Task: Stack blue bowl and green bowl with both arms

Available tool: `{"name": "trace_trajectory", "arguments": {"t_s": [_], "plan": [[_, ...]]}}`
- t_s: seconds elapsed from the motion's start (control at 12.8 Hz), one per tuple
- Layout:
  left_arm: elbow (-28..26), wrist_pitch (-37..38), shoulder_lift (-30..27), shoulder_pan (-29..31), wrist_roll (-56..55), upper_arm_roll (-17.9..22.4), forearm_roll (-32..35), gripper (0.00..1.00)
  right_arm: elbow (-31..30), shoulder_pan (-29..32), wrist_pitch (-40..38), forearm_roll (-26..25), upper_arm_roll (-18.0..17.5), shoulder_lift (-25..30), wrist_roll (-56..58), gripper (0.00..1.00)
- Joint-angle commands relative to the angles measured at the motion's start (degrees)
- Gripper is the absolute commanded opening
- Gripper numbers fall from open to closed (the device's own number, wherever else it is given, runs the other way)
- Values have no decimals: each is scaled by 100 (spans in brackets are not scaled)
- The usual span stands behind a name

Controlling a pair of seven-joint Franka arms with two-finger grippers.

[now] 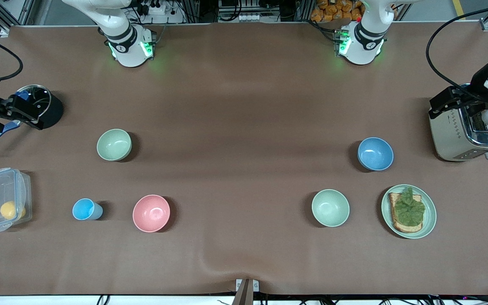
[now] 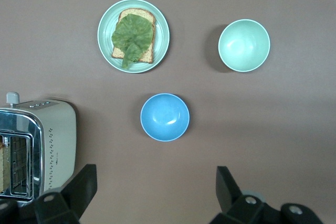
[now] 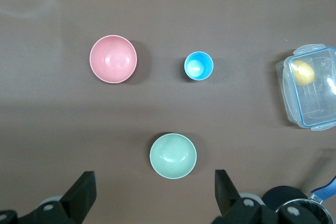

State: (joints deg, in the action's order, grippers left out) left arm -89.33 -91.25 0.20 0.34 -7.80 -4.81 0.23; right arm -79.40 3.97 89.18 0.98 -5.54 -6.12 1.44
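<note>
Light is coming evenly from overhead, bright but soft; no harsh hotspots on the brown table cover (image 1: pixel 244 127). Shadows are falling short and dark toward the middle of the table: the blue bowl (image 1: pixel 375 153) and green bowl (image 1: pixel 114 145) are each casting a small crescent. Toaster (image 1: pixel 466 131) chrome is throwing some glare; green LEDs are glowing at both arm bases. Front view is staying sharp w/ slight bending at edges. Wrist views are looking clear on the tabletop, but the near fingers (image 2: pixel 79 190) are showing as dark, soft-edged shapes.
</note>
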Motion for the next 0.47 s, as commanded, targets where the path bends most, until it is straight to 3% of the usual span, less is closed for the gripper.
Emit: {"name": "trace_trajectory", "arguments": {"t_s": [0.0,0.39], "plan": [[65,107,-11,36,68,-20,-23,100,30,-10,-32,-71,-9,14,-82,100],[4,107,76,238,182,-11,-5,100,4,87,-5,-150,17,-56,-30,100]]}}
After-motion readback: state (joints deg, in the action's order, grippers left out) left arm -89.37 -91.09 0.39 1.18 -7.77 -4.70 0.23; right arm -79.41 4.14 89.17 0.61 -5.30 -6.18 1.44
